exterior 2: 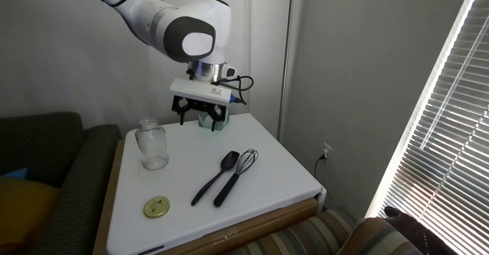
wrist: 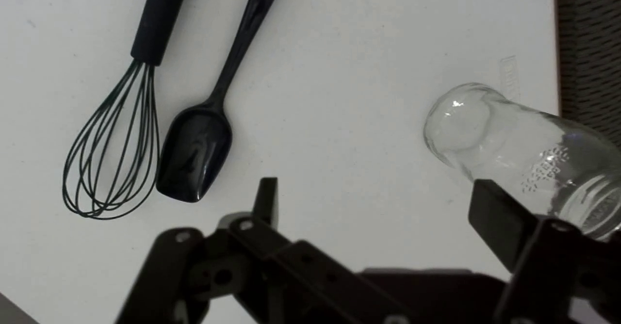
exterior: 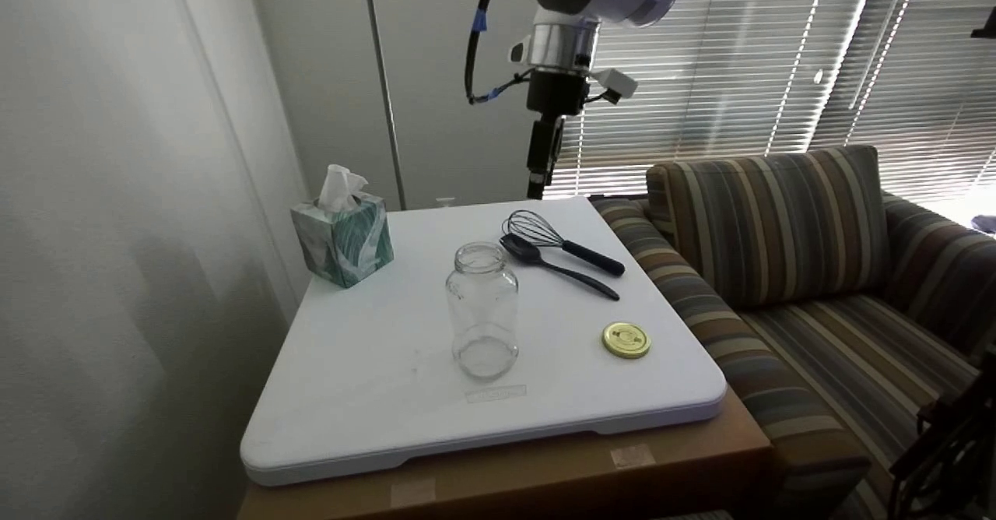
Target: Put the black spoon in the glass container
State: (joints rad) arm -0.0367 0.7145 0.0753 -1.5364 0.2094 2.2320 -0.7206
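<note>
The black spoon lies flat on the white table, seen in both exterior views (exterior: 521, 249) (exterior 2: 229, 160) and in the wrist view (wrist: 196, 149), where its handle end is cut off. The glass container stands upright with its mouth open and is empty, in both exterior views (exterior: 483, 310) (exterior 2: 153, 144); part of it shows at the right of the wrist view (wrist: 514, 139). My gripper (wrist: 376, 188) is open and holds nothing. It hangs above the table's far side in both exterior views (exterior: 535, 189) (exterior 2: 197, 126), apart from the spoon and the glass container.
A whisk with a black handle (exterior: 591, 258) (exterior 2: 226, 190) (wrist: 157, 23) lies close beside the spoon. A yellow lid (exterior: 626, 339) (exterior 2: 157, 207) lies flat on the white table (exterior: 366, 403). A tissue box (exterior: 346, 240) stands by the wall. A striped couch (exterior: 766, 232) borders the table.
</note>
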